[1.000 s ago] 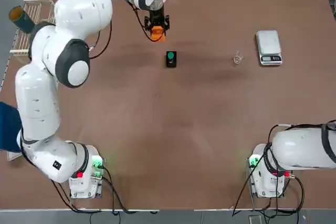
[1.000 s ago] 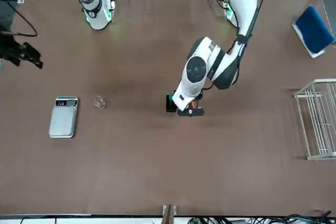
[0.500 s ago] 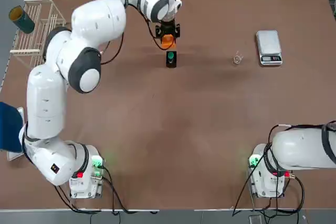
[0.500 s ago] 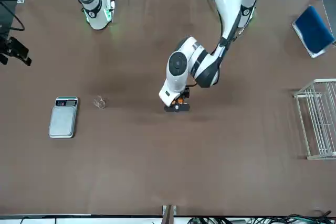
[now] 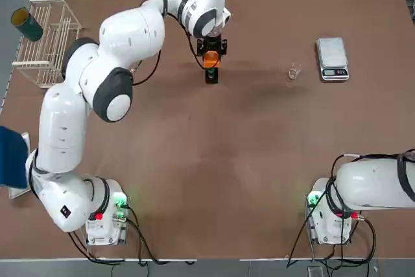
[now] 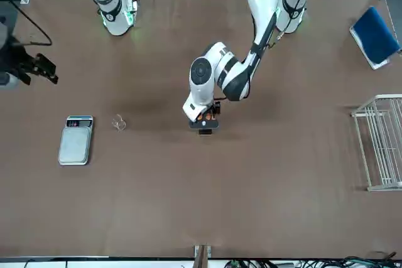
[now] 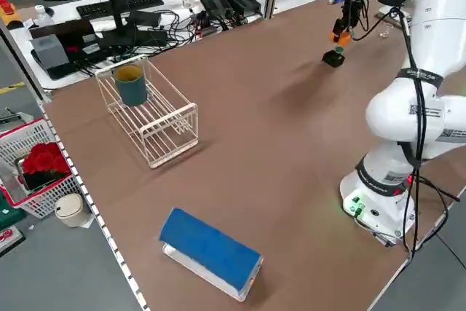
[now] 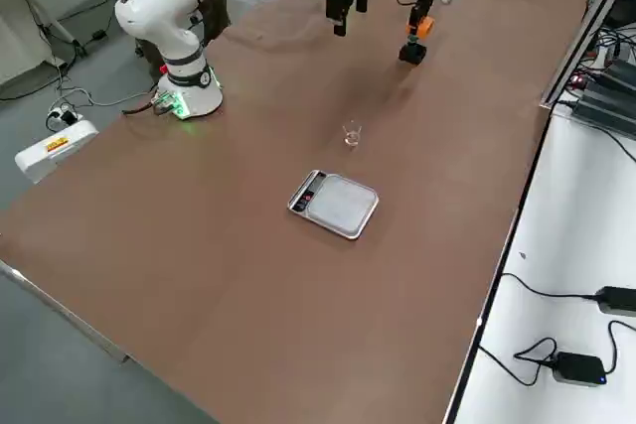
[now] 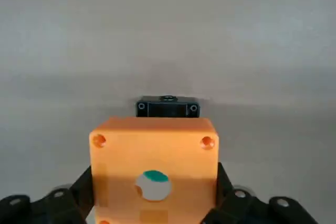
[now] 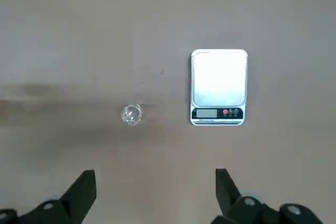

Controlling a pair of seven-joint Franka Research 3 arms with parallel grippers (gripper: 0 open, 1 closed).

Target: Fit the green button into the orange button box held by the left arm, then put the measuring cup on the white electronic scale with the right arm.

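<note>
Left wrist view shows the left gripper (image 9: pixel 153 211) clamped on the orange button box (image 9: pixel 153 169), its hole directly over the green button (image 9: pixel 155 177), which sits on a black block (image 9: pixel 167 107) near the table's (image 5: pixel 194 160) middle. Box and button align vertically, so lowering straight should seat it. Right gripper (image 10: pixel 155 195) hangs spread, high above the measuring cup (image 10: pixel 131 114) beside the white electronic scale (image 10: pixel 219 80).

Mostly hidden from overhead beneath the orange button box (image 5: pixel 211 60): the green button (image 9: pixel 154 177), only a sliver of teal glimpsed through that box's round hole. Covered likewise, all but one end of the black block (image 9: pixel 167 107) just beside the box
</note>
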